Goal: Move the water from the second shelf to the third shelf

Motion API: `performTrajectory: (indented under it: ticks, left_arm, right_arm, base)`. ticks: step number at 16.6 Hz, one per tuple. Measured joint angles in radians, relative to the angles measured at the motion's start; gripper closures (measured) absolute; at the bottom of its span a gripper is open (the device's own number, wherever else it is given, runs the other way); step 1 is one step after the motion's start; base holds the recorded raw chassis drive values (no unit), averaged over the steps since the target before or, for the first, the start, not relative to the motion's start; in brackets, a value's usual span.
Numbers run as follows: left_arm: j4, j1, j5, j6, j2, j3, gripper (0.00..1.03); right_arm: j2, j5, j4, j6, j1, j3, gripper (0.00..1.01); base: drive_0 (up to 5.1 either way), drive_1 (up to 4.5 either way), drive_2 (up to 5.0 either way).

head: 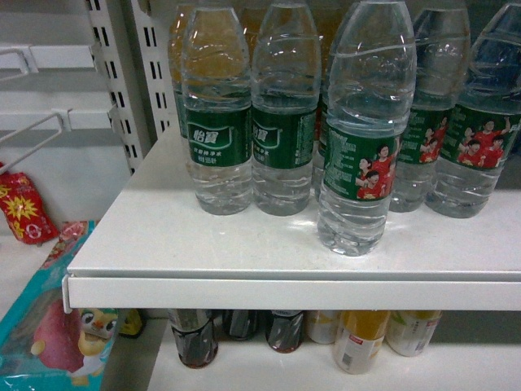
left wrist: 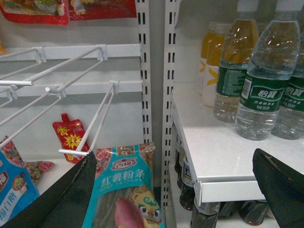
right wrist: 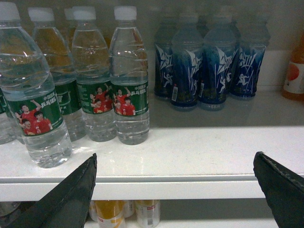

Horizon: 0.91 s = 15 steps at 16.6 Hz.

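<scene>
Standing ribbed clear water point(head: 356, 147) bottle

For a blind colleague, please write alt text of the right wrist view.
The open right gripper faces a white shelf holding green-labelled water bottles on the left, with none grasped. Blue-labelled bottles stand behind on the right.

Head close above shelf point(head: 244, 244), wrists lower, level, all sharing it
</scene>
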Motion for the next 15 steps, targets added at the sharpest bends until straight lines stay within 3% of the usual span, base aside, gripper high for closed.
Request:
performTrajectory:
  ticks: [15]
  left_arm:
    - [0.000,0.000,0.000,0.000,0.000,0.000,0.05]
  right_arm:
    - [0.000,0.000,0.000,0.000,0.000,0.000,0.03]
  base:
    - [0.0,0.00,0.0]
